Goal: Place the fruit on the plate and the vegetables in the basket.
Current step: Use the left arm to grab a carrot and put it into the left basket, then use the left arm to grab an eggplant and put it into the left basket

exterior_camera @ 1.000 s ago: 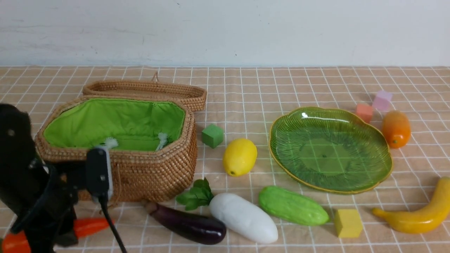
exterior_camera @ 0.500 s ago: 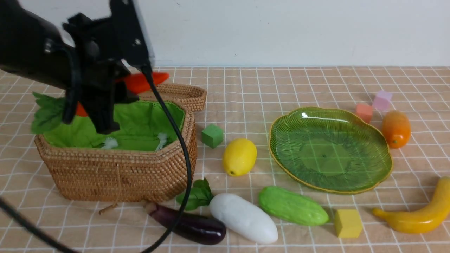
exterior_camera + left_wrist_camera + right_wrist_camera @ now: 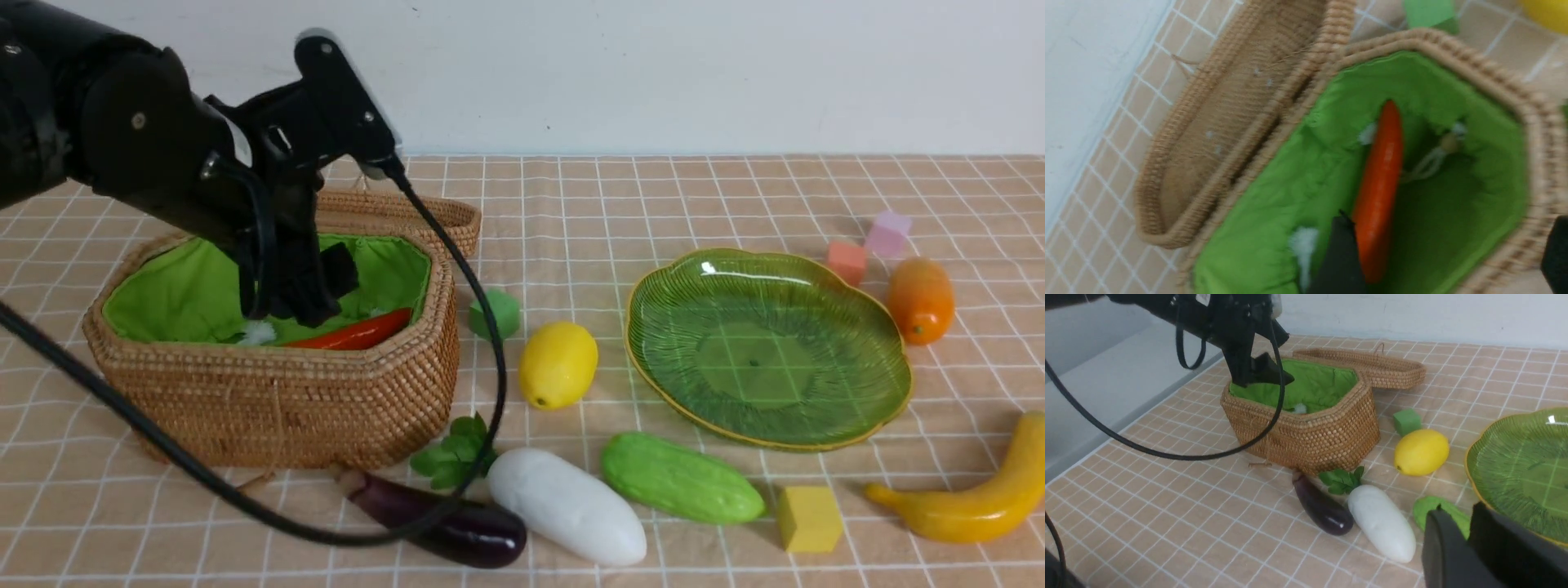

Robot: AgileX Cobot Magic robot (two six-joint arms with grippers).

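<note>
Hovering over the basket [image 3: 269, 408], left jaws gape, empty.
Carrot [image 3: 359, 333] lies inside; right jaws nearly closed, empty.

The carrot [image 3: 359, 333] is glowing orange-red; the basket [image 3: 277, 408] is showing brown weave outside — green inside; the tablecloth [image 3: 571, 204] is showing white-checked beige.

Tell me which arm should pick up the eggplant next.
Left. The left gripper is open over the basket, the carrot lying inside, and the eggplant lies just in front of that basket. The right gripper sits farther off, beyond the radish.
</note>
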